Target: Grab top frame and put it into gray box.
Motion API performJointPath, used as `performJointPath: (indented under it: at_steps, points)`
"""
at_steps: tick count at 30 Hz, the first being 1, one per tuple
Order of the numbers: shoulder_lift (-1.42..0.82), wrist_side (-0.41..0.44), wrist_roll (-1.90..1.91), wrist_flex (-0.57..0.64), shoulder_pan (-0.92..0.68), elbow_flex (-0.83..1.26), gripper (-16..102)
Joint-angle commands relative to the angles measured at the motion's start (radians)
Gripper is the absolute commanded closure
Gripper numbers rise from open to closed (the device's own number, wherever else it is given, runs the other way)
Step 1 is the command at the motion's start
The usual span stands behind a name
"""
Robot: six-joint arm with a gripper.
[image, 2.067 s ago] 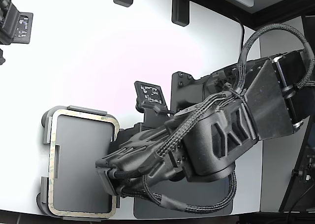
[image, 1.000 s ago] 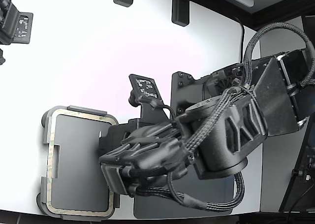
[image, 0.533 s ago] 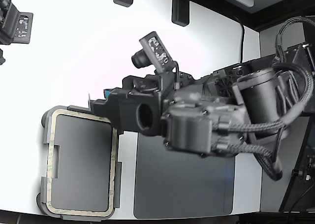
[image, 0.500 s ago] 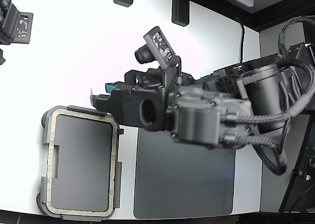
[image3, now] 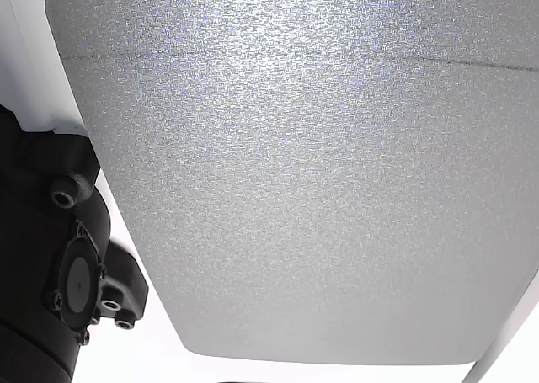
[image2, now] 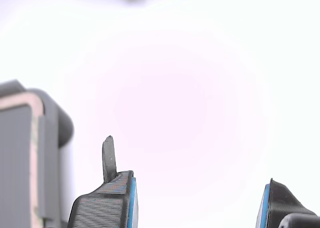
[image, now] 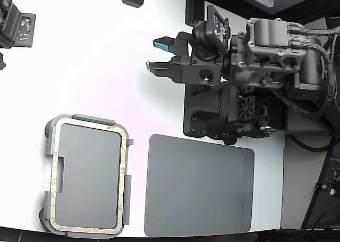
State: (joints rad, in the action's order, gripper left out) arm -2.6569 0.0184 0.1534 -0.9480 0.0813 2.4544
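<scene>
The top frame point(image: 54, 179), a thin beige outline with greenish speckles, lies flat inside the rim of the gray box point(image: 87, 178) at the exterior view's lower left. My gripper point(image: 154, 55) hovers far from it, up toward the middle top of the exterior view, open with nothing between its blue-padded fingers. In the wrist view the gripper point(image2: 195, 208) stands wide open over bare white table. One corner of the gray box point(image2: 55, 133) with the frame's point(image2: 33, 153) beige strip shows at the edge of that view.
A darker flat gray mat point(image: 199, 186) lies beside the box and fills the other view point(image3: 303, 164). The arm's black base point(image: 212, 111) sits behind the mat. Black fixtures point(image: 16, 26) stand at the table's far-left corner and along the back edge point(image: 194, 10).
The arm has risen from over the gray box and swung back to the exterior view's upper right. The frame stays in the box and the mat is uncovered.
</scene>
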Motion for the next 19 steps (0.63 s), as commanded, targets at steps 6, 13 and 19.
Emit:
performJointPath:
  at_steps: [6, 13, 19]
  points:
    - [-0.296, -0.046, -0.095, -0.014, 0.006, 0.184, -14]
    - [-0.299, 0.018, -0.054, -0.014, 0.006, 0.186, -14]
    - [-0.299, 0.018, -0.054, -0.014, 0.006, 0.186, -14]
